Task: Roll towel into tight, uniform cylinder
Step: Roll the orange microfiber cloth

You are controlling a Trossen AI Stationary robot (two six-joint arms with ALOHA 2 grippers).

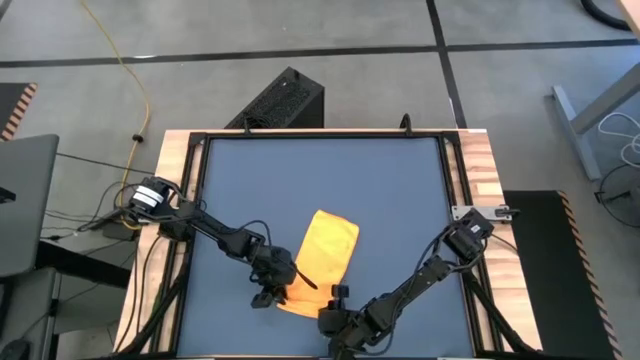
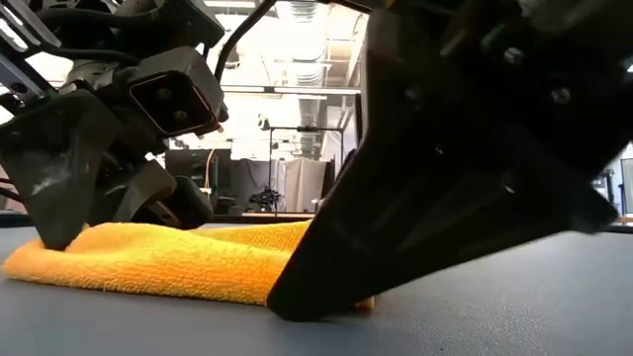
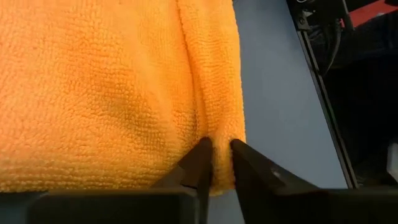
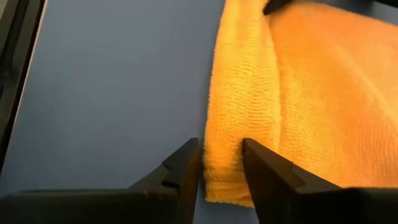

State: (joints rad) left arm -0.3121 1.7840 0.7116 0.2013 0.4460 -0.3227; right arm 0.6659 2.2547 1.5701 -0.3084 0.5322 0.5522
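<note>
The yellow towel (image 1: 325,250) lies folded into a narrow strip on the dark blue tabletop near its near edge. It runs from far to near, and its near end is turned up into a thick ridge (image 4: 239,74). My left gripper (image 1: 272,290) is shut on the left end of that ridge. My right gripper (image 1: 335,312) is at the right end with the ridge between its fingers. In the low view the towel (image 2: 178,262) lies flat, with the left gripper (image 2: 49,198) at one end and the right gripper (image 2: 326,287) at the other. No white tag shows. My left gripper (image 3: 219,155) pinches the end of the towel's raised ridge (image 3: 221,134) between its two fingers, several layers thick. The fingers lie low over the table and along the ridge. The towel rests on the table. My right gripper (image 4: 221,162) has the other end of the thick ridge (image 4: 227,134) between its two fingers, which touch it on both sides. The fingers come low over the table from the right and lie along the ridge. The towel rests on the table.
The tabletop's far third (image 1: 320,170) is bare blue. A dark rail and a wooden frame (image 1: 470,170) run round the table. A black box (image 1: 285,100) stands on the floor beyond the far edge. Cables (image 1: 110,215) hang at the left arm's base.
</note>
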